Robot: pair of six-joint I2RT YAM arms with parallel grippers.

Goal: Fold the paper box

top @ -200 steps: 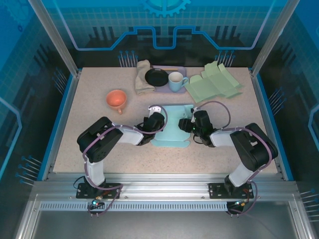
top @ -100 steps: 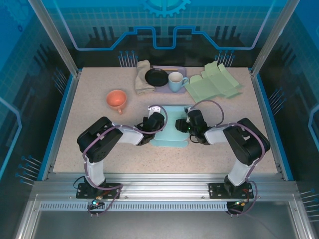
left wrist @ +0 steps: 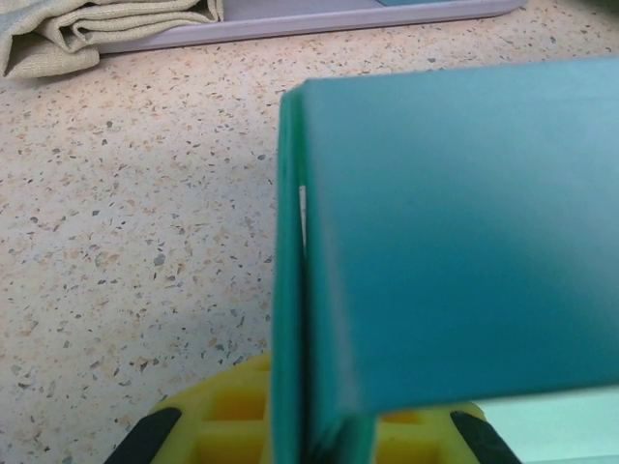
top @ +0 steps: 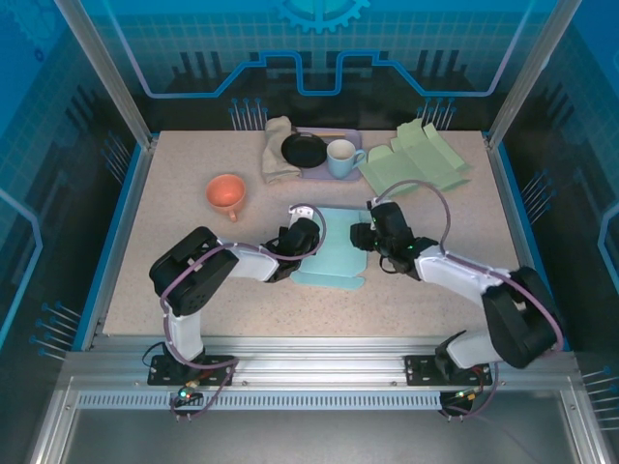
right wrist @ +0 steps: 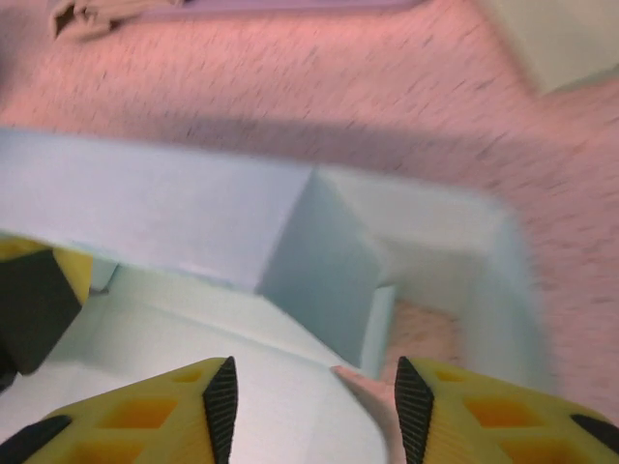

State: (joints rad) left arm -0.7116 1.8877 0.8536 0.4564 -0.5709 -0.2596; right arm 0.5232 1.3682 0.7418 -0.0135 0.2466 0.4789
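Observation:
The teal paper box (top: 334, 256) lies partly folded at the table's middle. My left gripper (top: 298, 235) is at its left side, shut on an upright double wall of the box (left wrist: 455, 242); the yellow fingers (left wrist: 232, 425) press that wall from both sides. My right gripper (top: 363, 235) hovers at the box's right edge with its jaws open. In the right wrist view the box's pale panel (right wrist: 193, 213) and a raised corner flap lie under and ahead of the right gripper (right wrist: 314, 387), with nothing clamped between the fingers.
An orange cup (top: 225, 192) stands at the left. At the back are a beige cloth (top: 279, 150), a purple tray (top: 353, 135) with a black plate (top: 305, 150) and a blue mug (top: 341, 158), and flat light green cardboard (top: 416, 159).
The right arm has swung out to the right and its gripper has risen at the box's right edge, with the jaws now wider. The left gripper has kept its hold.

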